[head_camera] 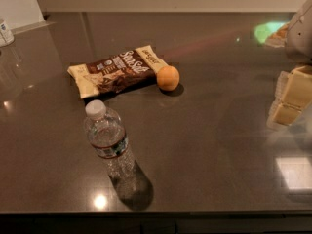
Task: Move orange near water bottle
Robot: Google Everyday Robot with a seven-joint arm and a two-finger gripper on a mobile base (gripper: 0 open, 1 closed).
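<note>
The orange (pixel 168 77) sits on the dark glossy table (pixel 219 145), touching the right end of a brown and cream snack bag (pixel 117 71). The water bottle (pixel 108 143), clear with a white cap and dark label band, stands upright near the front left, well in front of the orange. My gripper (pixel 291 97) is at the right edge of the camera view, cream-coloured blocks hanging above the table, far to the right of the orange and bottle. It holds nothing that I can see.
A white container (pixel 5 31) stands at the far left edge. A pale wall runs along the back of the table. The table's front edge runs along the bottom of the view.
</note>
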